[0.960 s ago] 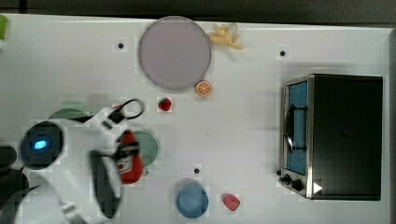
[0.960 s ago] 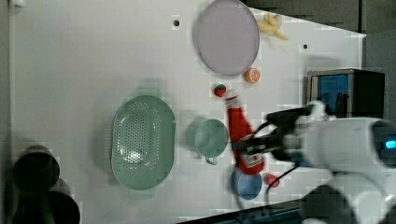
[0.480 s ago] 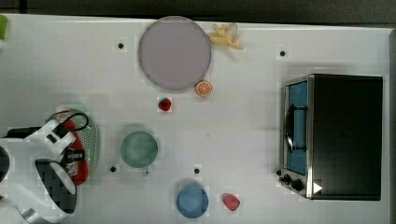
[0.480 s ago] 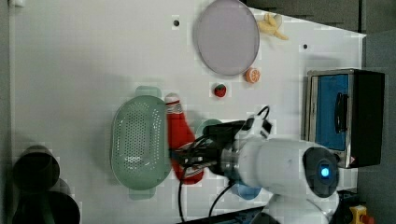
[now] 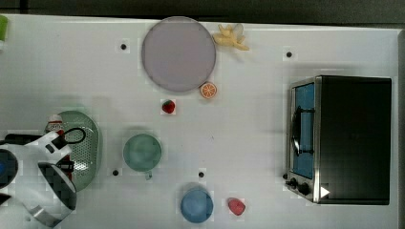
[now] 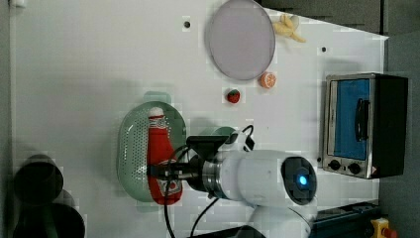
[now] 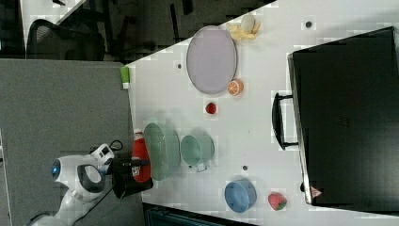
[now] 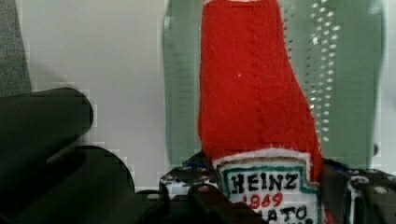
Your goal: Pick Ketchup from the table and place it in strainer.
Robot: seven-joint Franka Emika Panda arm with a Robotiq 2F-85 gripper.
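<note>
Left view: Ketchup [image 6: 161, 158] lengthwise over strainer [image 6: 132, 148], cap upward.

From my remote station: bright, even overhead light washes the white tabletop [image 5: 248, 143], leaving only soft, faint shadows beside the cups and strainer [image 6: 131, 148]. Blocky compression smears edges in all three outer views; up close, the Ketchup [image 8: 254, 93] label reads sharply.

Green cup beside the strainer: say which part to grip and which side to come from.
Grip the green cup by its rim, coming straight down from above. It stands upright with its mouth open upward, so one finger can go inside the wall and one outside. Its small handle looks too stubby to pinch.
</note>
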